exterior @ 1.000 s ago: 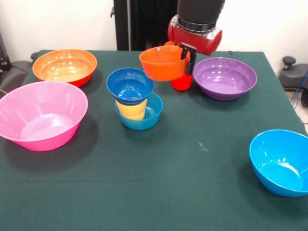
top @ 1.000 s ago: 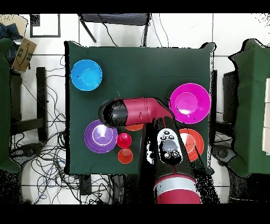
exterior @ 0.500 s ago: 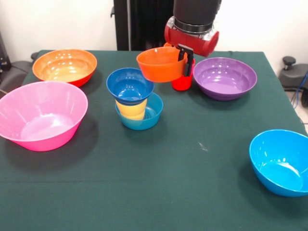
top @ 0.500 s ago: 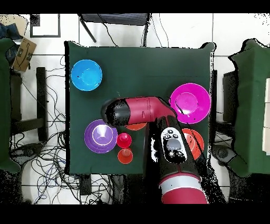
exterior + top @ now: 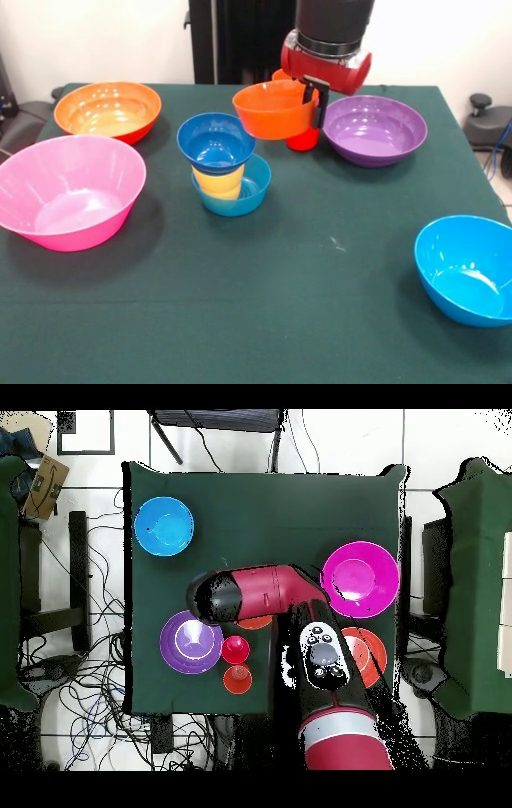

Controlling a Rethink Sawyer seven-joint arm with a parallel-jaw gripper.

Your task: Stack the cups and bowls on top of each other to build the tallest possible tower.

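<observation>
Just beside the purple bowl (image 5: 373, 129), the end effector (image 5: 312, 100) is pinching the rim of a small orange bowl (image 5: 272, 108) and holding it up off the table (image 5: 320, 304), in front of the red cup (image 5: 303, 141)

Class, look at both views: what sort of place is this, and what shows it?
Probably a robotics lab: a green-clothed table of plastic bowls, loose cables on the tiled floor around it, and a cardboard box beside it.

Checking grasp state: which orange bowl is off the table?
The small orange bowl, held up at the end effector; the large orange bowl sits on the cloth.
</observation>
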